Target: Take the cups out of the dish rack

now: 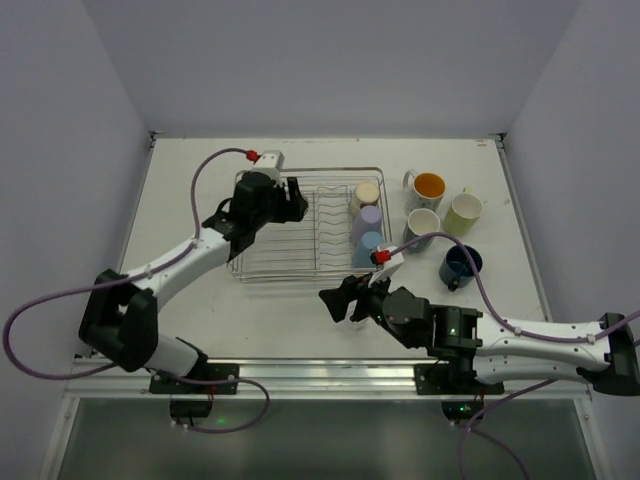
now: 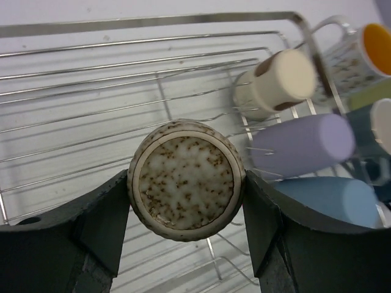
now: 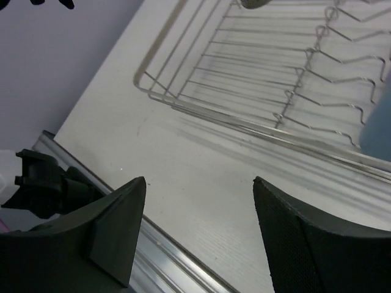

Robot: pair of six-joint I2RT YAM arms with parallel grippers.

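Three cups lie at the right end of the dish rack, cream, lavender, light blue; my left gripper clamps a speckled cup above it, my right gripper gapes empty over the table nearby

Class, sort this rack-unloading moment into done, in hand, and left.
Done: four mugs stand on the table right of the rack. In hand: the left gripper grips a speckled cup over the rack; the right gripper is open, empty. Left: the cream cup, lavender cup and light blue cup, inside the rack.
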